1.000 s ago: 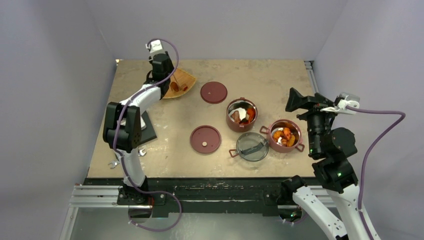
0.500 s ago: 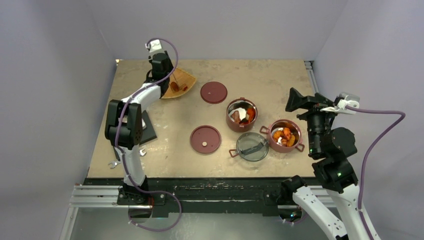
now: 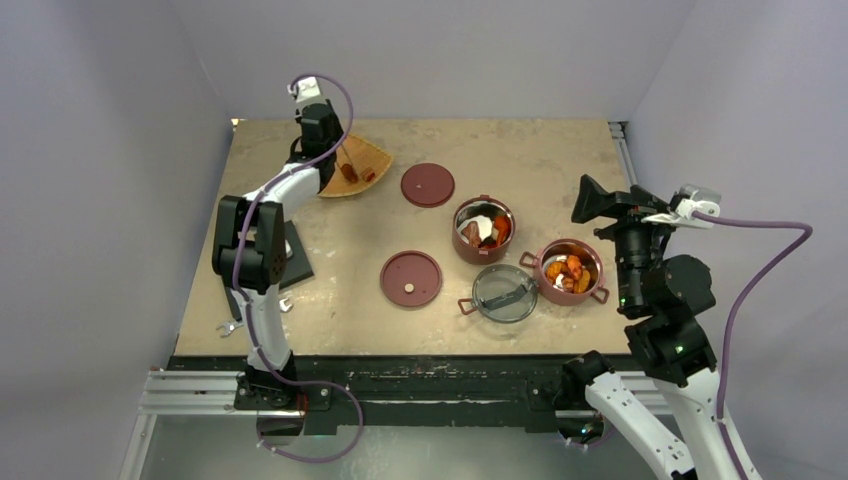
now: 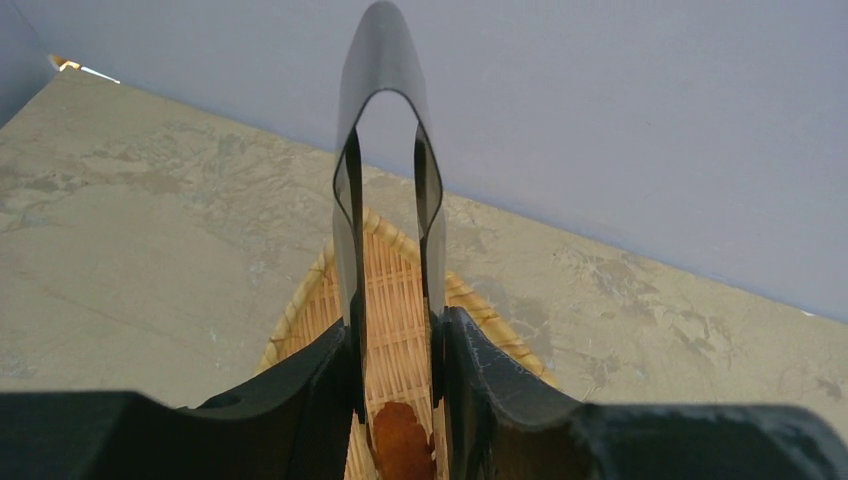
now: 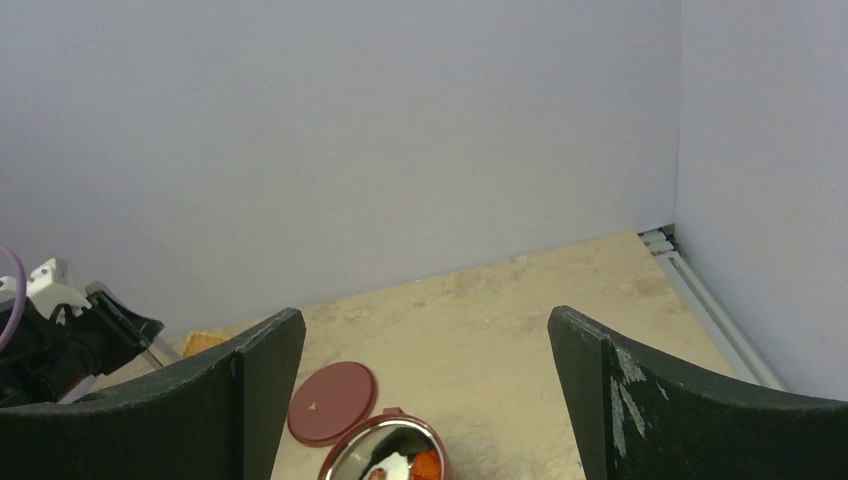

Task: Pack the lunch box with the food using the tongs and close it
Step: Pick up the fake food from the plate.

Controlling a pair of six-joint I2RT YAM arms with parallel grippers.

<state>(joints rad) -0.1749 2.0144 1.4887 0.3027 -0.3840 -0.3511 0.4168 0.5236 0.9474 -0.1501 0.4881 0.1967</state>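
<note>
My left gripper [image 4: 397, 330] is shut on the silvery tongs [image 4: 345, 230], whose bent end rises toward the back wall. Their arms reach down over the orange woven tray [image 4: 290, 310], on either side of a brown-orange piece of food [image 4: 400, 445]. From above, the left gripper [image 3: 335, 160] hangs over the tray [image 3: 368, 155] at the back left. The lunch box stands apart as two dark-red bowls [image 3: 483, 228] [image 3: 570, 270], both holding food. Two red disc lids [image 3: 427, 185] [image 3: 411, 278] and the clear lid [image 3: 504, 292] lie flat. My right gripper [image 5: 425, 340] is open and raised.
A black plate [image 3: 297, 258] and a small wrench [image 3: 228, 325] lie by the left arm's base. Walls close in the table at the back and on both sides. The right wrist view shows one bowl [image 5: 390, 455] and a red lid [image 5: 332, 402] below.
The left arm has shifted slightly to the left over the tray, with the tongs squeezed a little tighter. The right arm has not moved.
</note>
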